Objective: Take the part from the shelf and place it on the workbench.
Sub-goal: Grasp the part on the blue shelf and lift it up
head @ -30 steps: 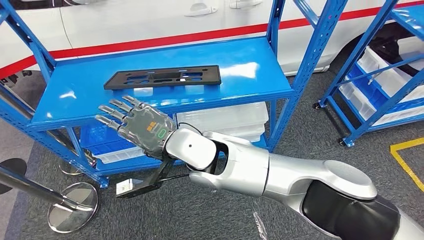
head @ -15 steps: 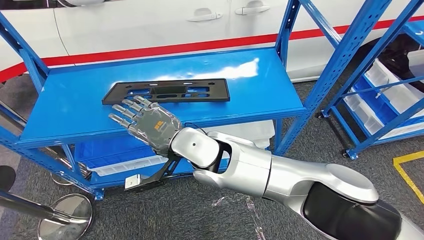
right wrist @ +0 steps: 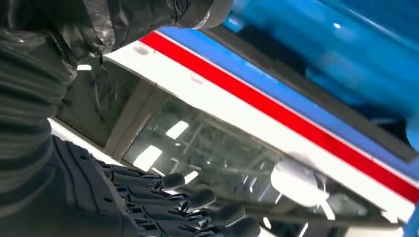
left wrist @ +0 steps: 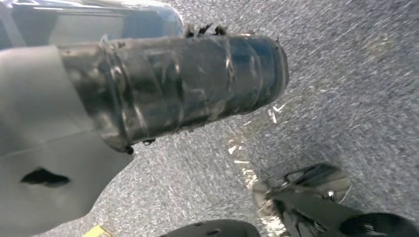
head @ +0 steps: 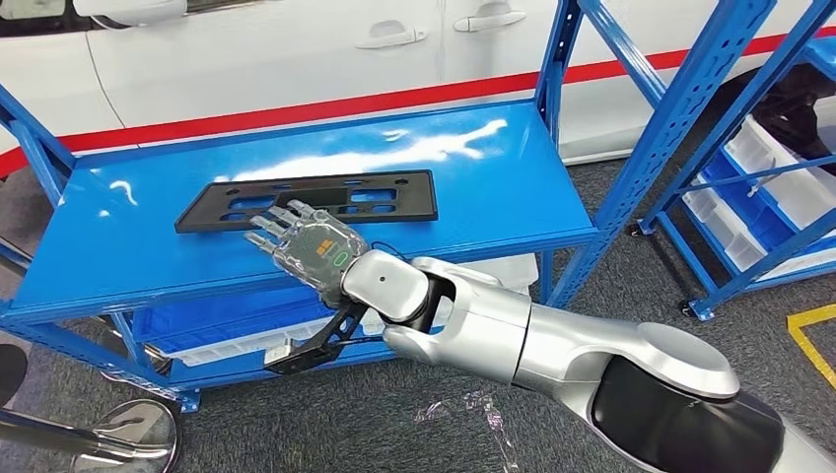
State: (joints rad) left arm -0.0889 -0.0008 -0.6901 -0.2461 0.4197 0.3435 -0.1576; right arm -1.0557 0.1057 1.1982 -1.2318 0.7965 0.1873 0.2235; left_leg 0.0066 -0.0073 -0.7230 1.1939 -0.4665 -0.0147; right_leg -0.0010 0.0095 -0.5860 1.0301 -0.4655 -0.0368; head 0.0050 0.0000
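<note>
On the blue shelf (head: 473,187), top deck, you've got the part (head: 394,197): a flat black slotted plate, lying flat w/ its long side parallel to the front edge. Right hand (head: 308,243) is over the deck at the plate's near edge, fingers apart and stretched fwd, tips over or touching the plate's front rim; can't tell which. It holds nothing. Right wrist view agrees: fingers (right wrist: 197,200) straight, spread, nothing between them. Left hand: state can't be told from these pics.

Step in hand, as I read it: the reach, grasp not yet made. Next move prob. needs the fingers to hook the plate's edge or a slot, since it's thin and flush w/ the deck. No workbench visible, so expect a turn afterwards.
</note>
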